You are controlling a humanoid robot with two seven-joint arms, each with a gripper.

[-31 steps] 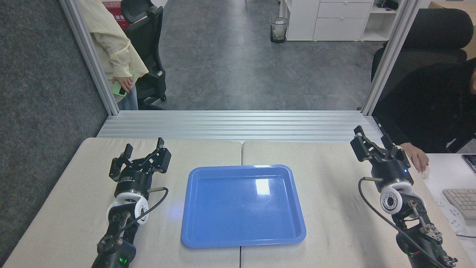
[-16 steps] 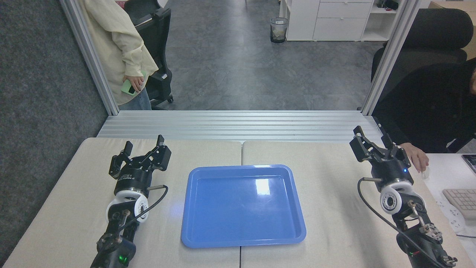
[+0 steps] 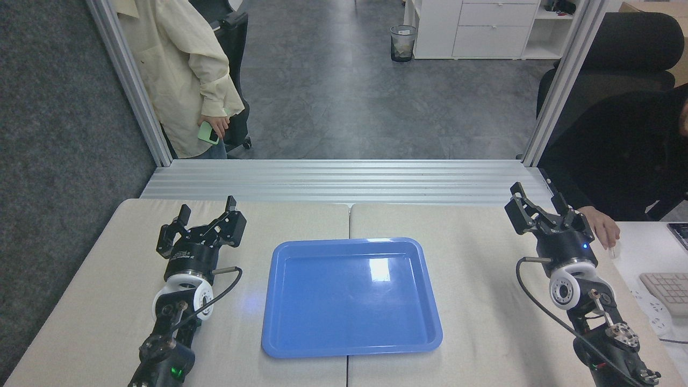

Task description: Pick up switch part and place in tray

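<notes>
- Nearest, the blue tray [image 3: 352,349] lies flat across the seam where the two beige table [image 3: 473,322] halves meet, its front rim close to the table's near edge; nothing lies in it.
- Bare tabletop runs on both sides of the tray, between it and each arm, and behind it up to the far edge.
- To the left, the left gripper [image 3: 207,220] hovers over the table, well apart from the tray's left rim, its fingers spread with nothing between them.
- To the right, the right gripper [image 3: 535,201] sits near the table's far right corner, well clear of the tray, fingers likewise parted and holding nothing.
- The switch part shows nowhere on the table or in the tray; its place cannot be told.
- Just past the right gripper, a seated person's hand [image 3: 601,227] rests on a white desk beside a keyboard [image 3: 666,290].
- Beyond the table comes a ribbed metal sill [image 3: 344,180], then open grey floor.
- Farther left, a standing person in a pale yellow shirt [image 3: 183,75] holds a green phone [image 3: 208,133]; this person has stepped rightward since a second ago, while both arms and the tray have hardly shifted.
</notes>
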